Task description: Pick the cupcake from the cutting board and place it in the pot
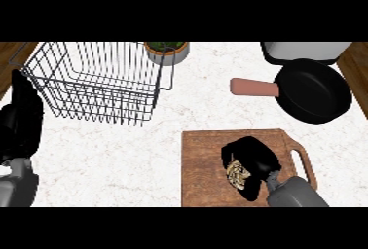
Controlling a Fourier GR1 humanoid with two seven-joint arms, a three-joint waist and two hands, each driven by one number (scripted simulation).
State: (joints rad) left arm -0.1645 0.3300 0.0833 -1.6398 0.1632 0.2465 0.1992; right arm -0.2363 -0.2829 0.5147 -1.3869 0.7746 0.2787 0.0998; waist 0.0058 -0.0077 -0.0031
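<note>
R hand (pixel 251 160) curled round cupcake (pixel 237 174) on cutting board (pixel 208 160); L hand (pixel 18 121) relaxed.

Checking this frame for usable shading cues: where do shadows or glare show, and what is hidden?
Head view: lighting is even, no glare on the white marble counter; the black pan with the reddish handle reads as flat black; the black right hand curls over the cupcake on the brown wooden cutting board, hiding most of it.

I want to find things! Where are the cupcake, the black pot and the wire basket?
Pale cupcake (pixel 236 173), head view, its visible top under the right hand.
Black pot with reddish handle (pixel 314 91), head view, its inside.
Grey wire basket (pixel 93 78), head view, its floor.
</note>
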